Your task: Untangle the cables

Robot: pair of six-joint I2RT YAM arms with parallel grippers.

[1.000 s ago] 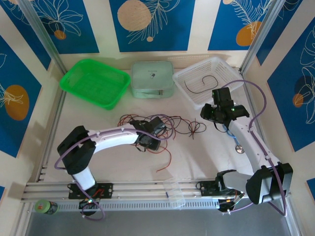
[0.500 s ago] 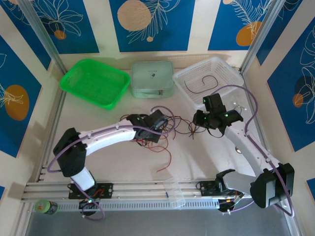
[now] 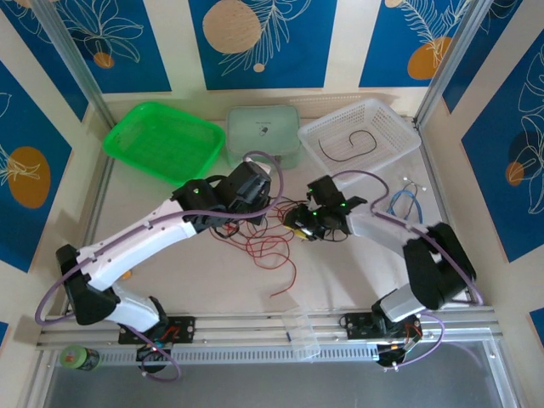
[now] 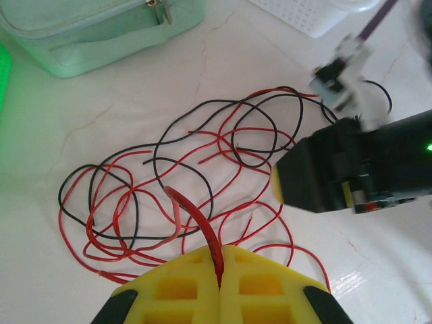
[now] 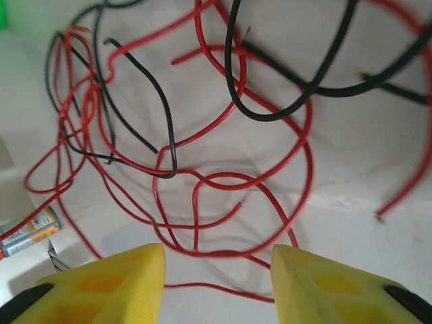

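Note:
The cables [image 3: 269, 244] lie as a loose tangle of thin red and black strands at the table's middle, also seen in the left wrist view [image 4: 202, 152] and the right wrist view [image 5: 202, 142]. My left gripper [image 3: 253, 206] is at the tangle's far left side. Its yellow jaws [image 4: 220, 260] are shut on one red cable [image 4: 201, 223], which arches up out of the pile. My right gripper [image 3: 299, 229] hovers over the tangle's right side. It stands open [image 5: 217, 266] above red loops, with nothing between its fingers [image 5: 128, 270].
A green tray [image 3: 161, 140], a mint pouch [image 3: 262, 134] and a white basket [image 3: 398, 127] with a black wire [image 3: 348, 143] line the far side. A light blue looped cable [image 3: 405, 204] lies at the right. A clear cup [image 3: 302, 333] stands on the near rail.
The left gripper has moved toward the far side and shut on a red cable, lifting it. The right gripper has swung left over the tangle and opened.

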